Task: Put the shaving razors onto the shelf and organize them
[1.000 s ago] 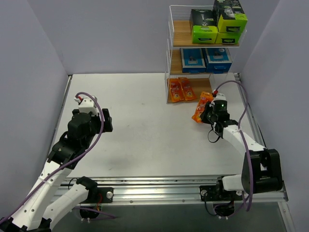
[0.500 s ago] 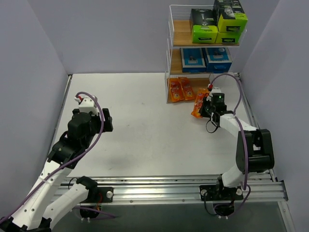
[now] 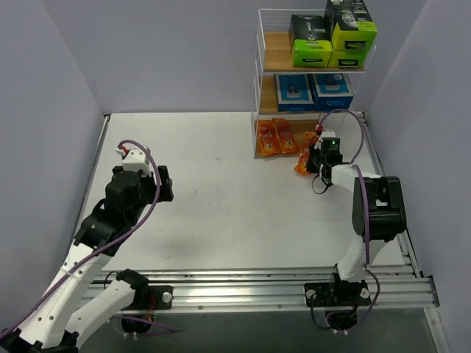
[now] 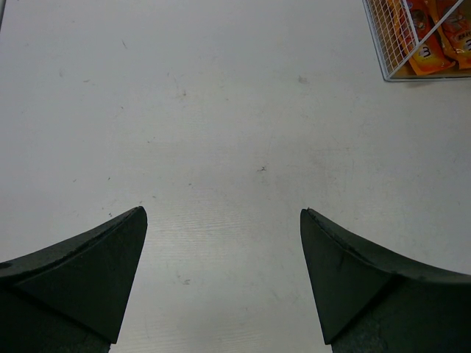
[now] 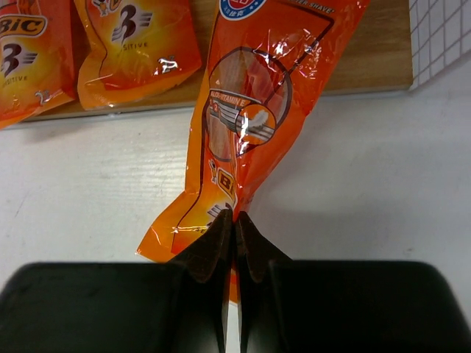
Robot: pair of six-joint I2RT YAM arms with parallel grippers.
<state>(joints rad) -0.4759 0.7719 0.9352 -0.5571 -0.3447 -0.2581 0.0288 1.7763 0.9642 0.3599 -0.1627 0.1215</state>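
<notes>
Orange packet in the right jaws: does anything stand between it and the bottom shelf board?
Nothing visible. The far end of the orange packet lies over the front edge of the bottom board, in the bare stretch between the two orange packets lying there and the wire wall.

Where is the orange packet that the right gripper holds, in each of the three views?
Top external: packet right of centre, at the shelf foot.
Left wrist: cannot tell it apart; likely out of frame.
Right wrist: centre, lower end pinched in the right gripper.
Shared landmark: the two shelved packets on the bottom board.
</notes>
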